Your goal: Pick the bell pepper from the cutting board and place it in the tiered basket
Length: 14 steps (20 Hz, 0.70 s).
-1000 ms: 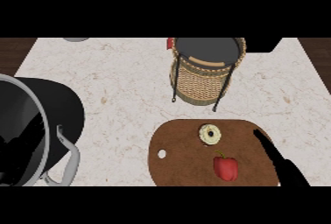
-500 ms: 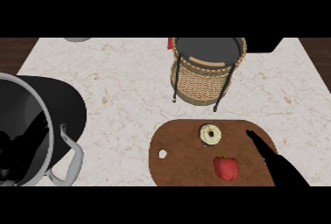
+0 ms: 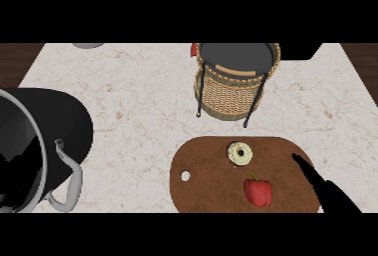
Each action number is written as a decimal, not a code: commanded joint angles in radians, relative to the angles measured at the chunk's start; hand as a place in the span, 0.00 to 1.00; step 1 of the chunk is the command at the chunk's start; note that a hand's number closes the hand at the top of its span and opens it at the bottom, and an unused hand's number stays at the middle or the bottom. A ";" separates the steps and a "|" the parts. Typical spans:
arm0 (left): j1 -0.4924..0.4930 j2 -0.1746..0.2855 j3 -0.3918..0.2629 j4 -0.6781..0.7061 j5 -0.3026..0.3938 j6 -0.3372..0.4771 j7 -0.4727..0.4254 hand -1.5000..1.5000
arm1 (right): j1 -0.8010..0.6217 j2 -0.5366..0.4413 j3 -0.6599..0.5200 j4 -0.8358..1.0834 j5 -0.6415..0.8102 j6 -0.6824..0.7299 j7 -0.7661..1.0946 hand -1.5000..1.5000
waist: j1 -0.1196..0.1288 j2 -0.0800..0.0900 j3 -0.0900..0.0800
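Note:
A red bell pepper (image 3: 258, 191) lies on the brown cutting board (image 3: 207, 175) at the lower right. Beside it on the board, farther back, sits a pale ring-shaped pastry (image 3: 239, 152). My right hand (image 3: 325, 187) comes in from the lower right corner with its fingers straight, pointing up and left over the board's right edge. It is open and stands a little to the right of the pepper, apart from it. The woven tiered basket (image 3: 235, 85), with a dark top tray and a black wire frame, stands behind the board. My left hand shows as a dark shape at the lower left, in the pot's mouth.
A large black pot (image 3: 44, 145) with a grey handle (image 3: 68, 185) fills the left side. A small red object (image 3: 194, 48) peeks from behind the basket. A grey item (image 3: 88, 45) sits at the counter's far left edge.
The right hand's fingertips swung slightly left over the board, then drew back a little to the right and lower. The pepper and the basket have not moved.

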<state>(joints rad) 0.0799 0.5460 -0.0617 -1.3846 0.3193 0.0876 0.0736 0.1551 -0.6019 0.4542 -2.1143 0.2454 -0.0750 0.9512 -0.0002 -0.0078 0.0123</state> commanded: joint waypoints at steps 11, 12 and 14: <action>-0.032 -0.077 0.028 0.050 -0.076 -0.027 0.022 0.50 | 0.093 0.119 -0.002 0.081 0.082 0.012 -0.156 0.00 | -0.004 0.007 -0.012; 0.006 -0.094 0.016 0.036 -0.104 -0.006 -0.006 0.50 | 0.048 0.145 0.007 0.116 0.083 0.026 -0.140 0.00 | 0.000 0.008 -0.012; -0.004 -0.062 0.071 0.061 -0.050 -0.065 -0.003 0.50 | -0.004 0.140 -0.038 0.157 0.052 0.060 -0.155 0.00 | 0.002 0.008 -0.012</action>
<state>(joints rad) 0.0787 0.4907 -0.0210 -1.3880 0.2530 0.0635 0.0679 0.2018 -0.4859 0.4403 -2.0043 0.3027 -0.0448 0.8104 0.0012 -0.0081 0.0124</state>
